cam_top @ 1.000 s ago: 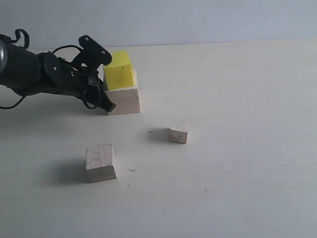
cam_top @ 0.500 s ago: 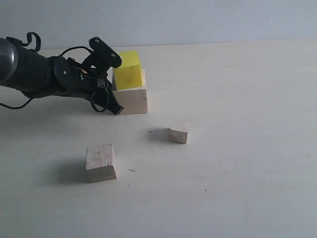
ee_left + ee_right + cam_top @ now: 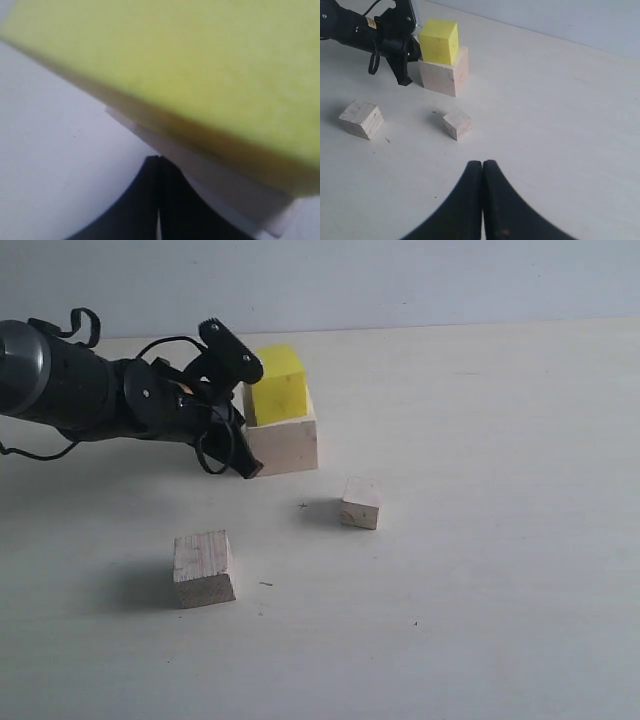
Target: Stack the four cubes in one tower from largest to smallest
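My left gripper (image 3: 246,462) is closed on nothing, its tip low against the side of the large cube (image 3: 287,445). The yellow cube (image 3: 278,388) sits on top of it, not quite centred, so I judge two levels of the tower are done.

My right gripper (image 3: 482,165) is also closed and empty, and hangs well apart from the large cube. In the exterior view, the medium cube (image 3: 203,566) lies near the large cube, on its near side toward my left. The small cube (image 3: 360,503) lies closer to it, toward my right.

The medium cube comes next, I think. That means backing the left jaws off without nudging the base, opening them, then coming down over it. The table (image 3: 500,560) is bare around both loose cubes, leaving room on every side.
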Robot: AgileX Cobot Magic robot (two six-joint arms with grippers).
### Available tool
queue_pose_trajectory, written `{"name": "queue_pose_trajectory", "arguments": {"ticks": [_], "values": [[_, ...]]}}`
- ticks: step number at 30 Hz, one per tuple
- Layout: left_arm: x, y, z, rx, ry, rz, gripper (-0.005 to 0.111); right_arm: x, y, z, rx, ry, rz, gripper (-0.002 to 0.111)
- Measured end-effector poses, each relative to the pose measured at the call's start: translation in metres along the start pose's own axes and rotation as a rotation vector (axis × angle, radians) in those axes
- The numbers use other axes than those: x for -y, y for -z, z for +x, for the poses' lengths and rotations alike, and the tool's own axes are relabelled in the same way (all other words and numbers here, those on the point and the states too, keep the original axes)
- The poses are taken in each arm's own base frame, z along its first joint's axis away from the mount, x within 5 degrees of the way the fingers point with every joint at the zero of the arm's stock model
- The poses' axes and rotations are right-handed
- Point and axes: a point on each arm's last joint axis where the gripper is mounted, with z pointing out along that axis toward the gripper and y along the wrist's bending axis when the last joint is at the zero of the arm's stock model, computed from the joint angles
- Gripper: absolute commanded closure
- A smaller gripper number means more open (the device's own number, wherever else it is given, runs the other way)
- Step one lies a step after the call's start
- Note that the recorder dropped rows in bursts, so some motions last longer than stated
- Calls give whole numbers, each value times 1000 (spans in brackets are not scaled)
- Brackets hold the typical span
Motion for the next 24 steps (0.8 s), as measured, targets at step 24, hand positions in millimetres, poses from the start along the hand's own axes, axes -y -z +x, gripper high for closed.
{"name": "queue_pose_trajectory", "arguments": {"ticks": [24], "values": [[-31, 82, -49, 146, 212, 6, 107, -17, -56, -34, 67, -28, 32, 108]]}}
